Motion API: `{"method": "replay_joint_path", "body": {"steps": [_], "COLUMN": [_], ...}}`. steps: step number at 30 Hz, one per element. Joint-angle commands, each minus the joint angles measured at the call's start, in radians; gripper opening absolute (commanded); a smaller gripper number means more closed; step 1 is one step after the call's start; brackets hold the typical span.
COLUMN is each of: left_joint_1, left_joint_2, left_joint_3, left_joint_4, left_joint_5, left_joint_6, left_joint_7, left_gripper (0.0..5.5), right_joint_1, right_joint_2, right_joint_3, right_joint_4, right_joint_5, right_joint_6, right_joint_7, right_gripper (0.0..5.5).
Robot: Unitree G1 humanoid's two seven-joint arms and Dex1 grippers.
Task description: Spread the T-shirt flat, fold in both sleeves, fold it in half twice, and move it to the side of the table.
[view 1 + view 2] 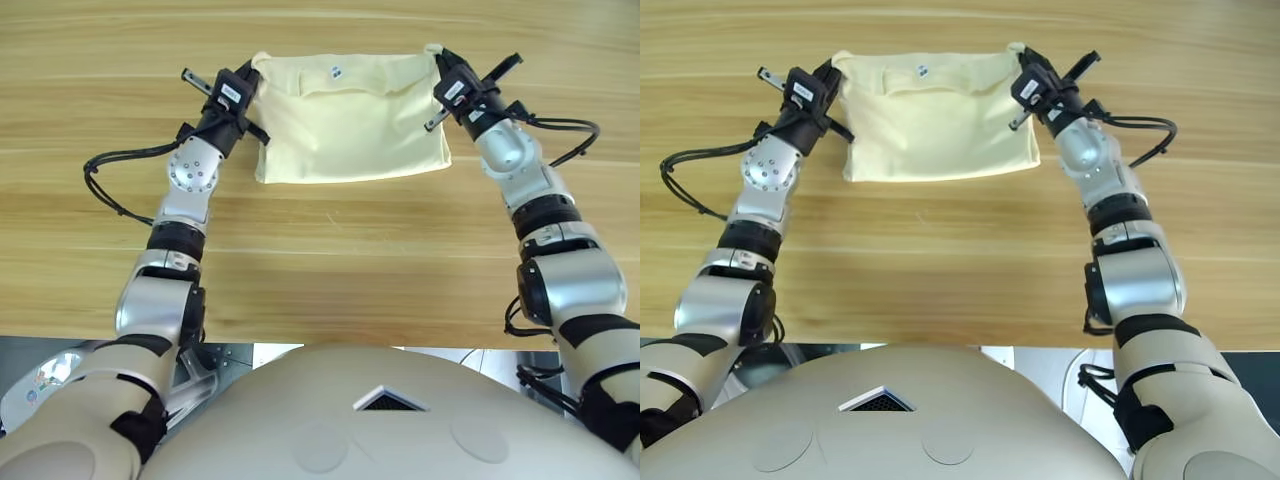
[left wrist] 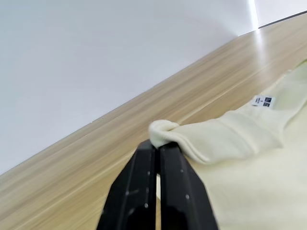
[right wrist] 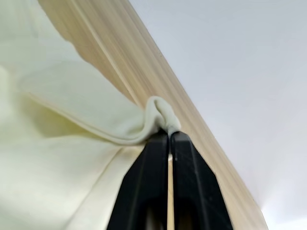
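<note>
The two eye views look forward and down from the head over the table (image 1: pixel 320 260), sharing the whole shirt (image 1: pixel 350 125) and both arms. The wrist views sit close behind the left end effector (image 2: pixel 157 145) and right end effector (image 3: pixel 169 134), facing the wall (image 2: pixel 96 57) past pinched shirt corners.

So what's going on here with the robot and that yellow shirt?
The robot is partway through folding a pale yellow T-shirt on a wooden table. The shirt lies as a folded rectangle. The left gripper is shut on its far left corner and the right gripper on its far right corner. The shirt sits in the middle of the table, not yet moved to the side.
</note>
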Motion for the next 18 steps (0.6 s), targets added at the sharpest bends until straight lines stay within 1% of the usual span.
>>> {"method": "replay_joint_path", "body": {"steps": [1, 3, 4, 5, 10, 15, 18], "left_joint_1": [-0.089, -0.128, -0.15, -0.17, -0.237, -0.276, -0.293], "left_joint_2": [-0.024, -0.03, -0.035, -0.039, -0.054, -0.05, -0.036], "left_joint_3": [-0.001, 0.01, 0.016, 0.018, 0.051, 0.076, 0.092], "left_joint_4": [0.119, 0.177, 0.211, 0.242, 0.339, 0.385, 0.398], "left_joint_5": [0.019, 0.015, 0.013, 0.014, 0.0, 0.005, 0.008], "left_joint_6": [0.003, 0.01, 0.024, 0.039, 0.095, 0.157, 0.179], "left_joint_7": [0.013, 0.014, 0.018, 0.026, 0.05, 0.078, 0.102], "left_gripper": [0.0, 0.0, 0.0, 0.27, 0.95, 1.58, 2.09], "right_joint_1": [-0.072, -0.102, -0.121, -0.139, -0.206, -0.242, -0.245], "right_joint_2": [0.038, 0.056, 0.068, 0.078, 0.12, 0.132, 0.137], "right_joint_3": [0.029, 0.04, 0.037, 0.037, 0.03, 0.008, 0.0], "right_joint_4": [0.08, 0.118, 0.137, 0.153, 0.208, 0.236, 0.238], "right_joint_5": [-0.023, -0.033, -0.029, -0.026, -0.015, 0.001, 0.001], "right_joint_6": [0.025, 0.048, 0.065, 0.081, 0.161, 0.235, 0.251], "right_joint_7": [-0.042, -0.062, -0.064, -0.067, -0.084, -0.108, -0.127], "right_gripper": [0.02, 0.02, 0.28, 0.38, 1.19, 1.91, 2.48]}}
